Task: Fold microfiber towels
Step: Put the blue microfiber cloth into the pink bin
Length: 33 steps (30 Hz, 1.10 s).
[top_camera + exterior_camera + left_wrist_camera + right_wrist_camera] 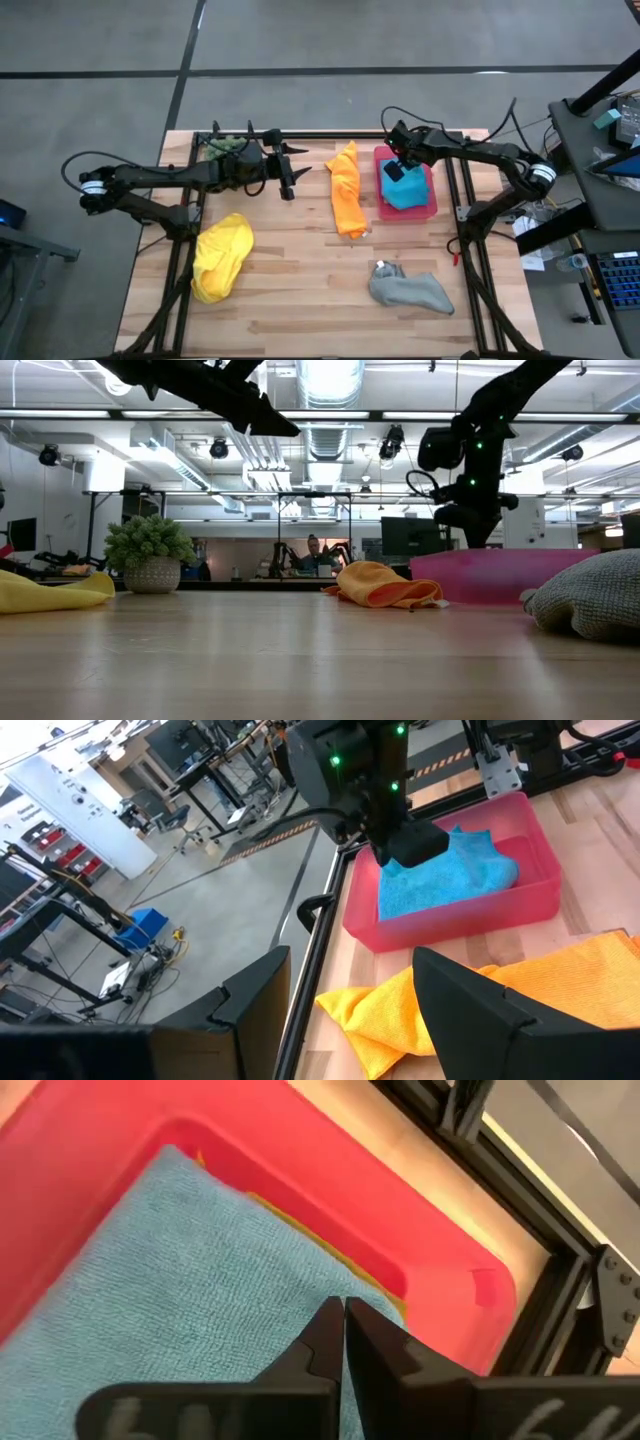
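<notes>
On the worktop (300, 290), largest first: pink tray (430, 208) holding the blue towel (408, 192), apparently stowed as finished; orange towel (347, 190) beside it, yellow (222, 256) and grey (410, 290) nearer the front, seemingly awaiting folding. Right gripper (343, 1312), fingers pressed together and holding nothing, sits over the blue towel, contact unclear; left gripper (290, 170) hovers near the orange towel, fingers wide and empty.

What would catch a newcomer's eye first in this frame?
Probably the pink tray at the table's far right, with the blue towel lying in it and the right gripper, shut, right over that towel. Next, the bright cloths on the bare wood: the orange towel just left of the tray, the yellow towel near the left, the grey towel at the near right. The left gripper hangs open mid-table.
</notes>
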Tool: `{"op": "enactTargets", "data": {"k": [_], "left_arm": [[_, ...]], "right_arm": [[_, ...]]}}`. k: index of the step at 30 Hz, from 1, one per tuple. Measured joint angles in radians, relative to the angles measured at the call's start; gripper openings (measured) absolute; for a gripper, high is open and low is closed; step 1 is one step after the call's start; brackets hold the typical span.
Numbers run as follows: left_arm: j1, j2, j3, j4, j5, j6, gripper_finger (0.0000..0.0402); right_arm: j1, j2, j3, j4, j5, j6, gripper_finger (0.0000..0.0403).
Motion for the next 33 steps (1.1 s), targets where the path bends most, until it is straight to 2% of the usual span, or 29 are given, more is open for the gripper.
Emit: {"op": "enactTargets", "data": {"k": [5, 12, 22, 24, 29, 33], "left_arm": [[0.0, 0.0, 0.0, 0.0, 0.0, -0.02, 0.0196], [0.0, 0.0, 0.0, 0.0, -0.004, -0.022, 0.0196], [0.0, 0.0, 0.0, -0.001, -0.004, -0.047, 0.0196], [0.0, 0.0, 0.0, -0.001, -0.004, -0.058, 0.0196], [0.0, 0.0, -0.003, -0.002, -0.004, -0.076, 0.0196], [0.0, 0.0, -0.004, -0.001, -0.004, -0.078, 0.0196]], "right_arm": [[-0.015, 0.02, -0.045, 0.003, 0.057, 0.0, 0.0009], [-0.018, 0.046, -0.127, 0.111, 0.059, -0.01, 0.0009], [-0.005, -0.031, -0.059, 0.069, 0.064, -0.012, 0.0009], [0.006, -0.059, -0.058, 0.076, -0.001, 0.001, 0.0009], [0.046, -0.099, -0.118, 0.197, -0.239, 0.007, 0.0009], [0.074, -0.087, -0.194, 0.315, -0.3, 0.038, 0.0009]]}}
